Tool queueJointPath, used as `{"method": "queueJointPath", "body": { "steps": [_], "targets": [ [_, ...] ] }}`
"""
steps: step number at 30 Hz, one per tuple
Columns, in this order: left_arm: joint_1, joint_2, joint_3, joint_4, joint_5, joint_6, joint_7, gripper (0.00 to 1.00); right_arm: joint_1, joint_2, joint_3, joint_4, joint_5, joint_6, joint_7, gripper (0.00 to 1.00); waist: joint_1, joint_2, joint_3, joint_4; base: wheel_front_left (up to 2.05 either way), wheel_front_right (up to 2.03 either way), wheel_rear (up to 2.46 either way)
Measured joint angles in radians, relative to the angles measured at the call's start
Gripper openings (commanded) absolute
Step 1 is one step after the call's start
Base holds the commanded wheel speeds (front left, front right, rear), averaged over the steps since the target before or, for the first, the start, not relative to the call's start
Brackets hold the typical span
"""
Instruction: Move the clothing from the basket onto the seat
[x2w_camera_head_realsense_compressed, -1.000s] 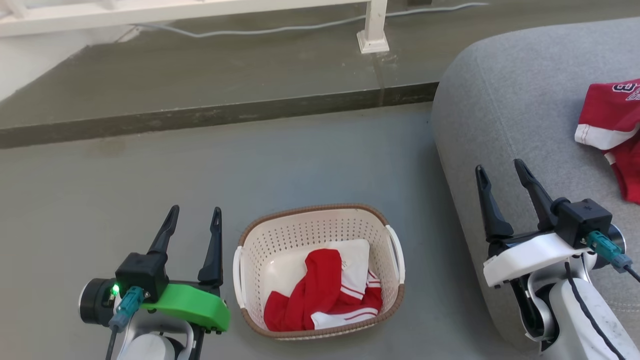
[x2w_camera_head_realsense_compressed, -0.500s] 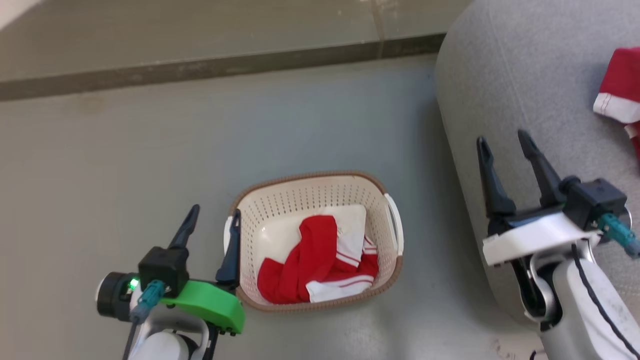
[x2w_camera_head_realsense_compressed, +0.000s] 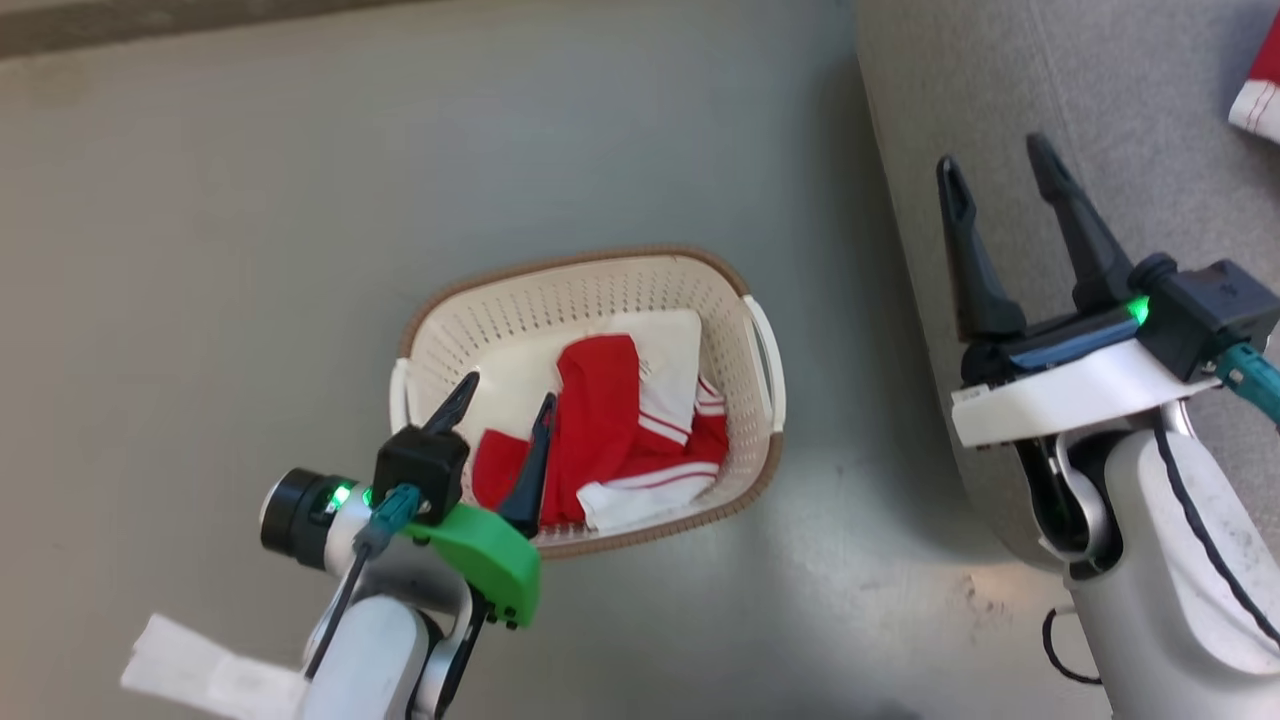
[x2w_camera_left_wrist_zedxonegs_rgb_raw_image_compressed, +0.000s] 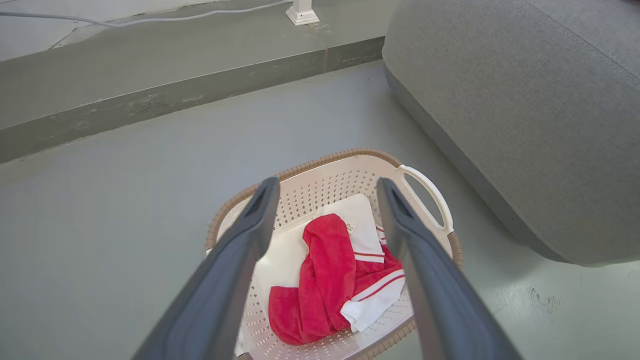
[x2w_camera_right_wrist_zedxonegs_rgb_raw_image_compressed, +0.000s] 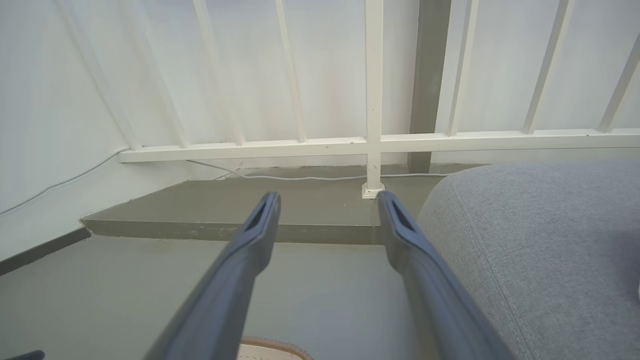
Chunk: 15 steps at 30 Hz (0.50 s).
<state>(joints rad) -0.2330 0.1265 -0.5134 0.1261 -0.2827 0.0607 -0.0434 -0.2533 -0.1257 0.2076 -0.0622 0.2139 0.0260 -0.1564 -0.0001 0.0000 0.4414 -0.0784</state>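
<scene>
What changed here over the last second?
The left gripper swung right from beside the basket to hang open over the clothing inside it; nothing gripped yet. The head camera tilted down. The right gripper stayed open by the seat, and the clothing lay unmoved.

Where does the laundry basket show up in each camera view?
Head view: basket at centre.
Left wrist view: basket at lower centre.
Right wrist view: sliver of basket rim at bottom edge.
Shared landmark: grey seat, right of it in every view.
</scene>
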Motion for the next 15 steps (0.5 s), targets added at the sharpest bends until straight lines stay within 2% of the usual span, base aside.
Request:
{"method": "queueJointPath", "body": {
  "steps": [9,15],
  "targets": [
    [-0.112,-0.018,-0.017,0.136,0.005,-0.03,0.069,1.0,-0.063,0.012,0.005,-0.02,0.016,0.008,0.0,1.0,0.0001,0.0,0.123,-0.048,0.0,0.0,0.0],
    [-0.171,-0.021,-0.021,0.249,-0.002,-0.045,0.162,1.0,-0.106,0.029,0.017,-0.031,0.025,0.012,-0.003,1.0,0.0001,0.0,0.207,-0.085,0.0,0.0,0.0]
  ]
}}
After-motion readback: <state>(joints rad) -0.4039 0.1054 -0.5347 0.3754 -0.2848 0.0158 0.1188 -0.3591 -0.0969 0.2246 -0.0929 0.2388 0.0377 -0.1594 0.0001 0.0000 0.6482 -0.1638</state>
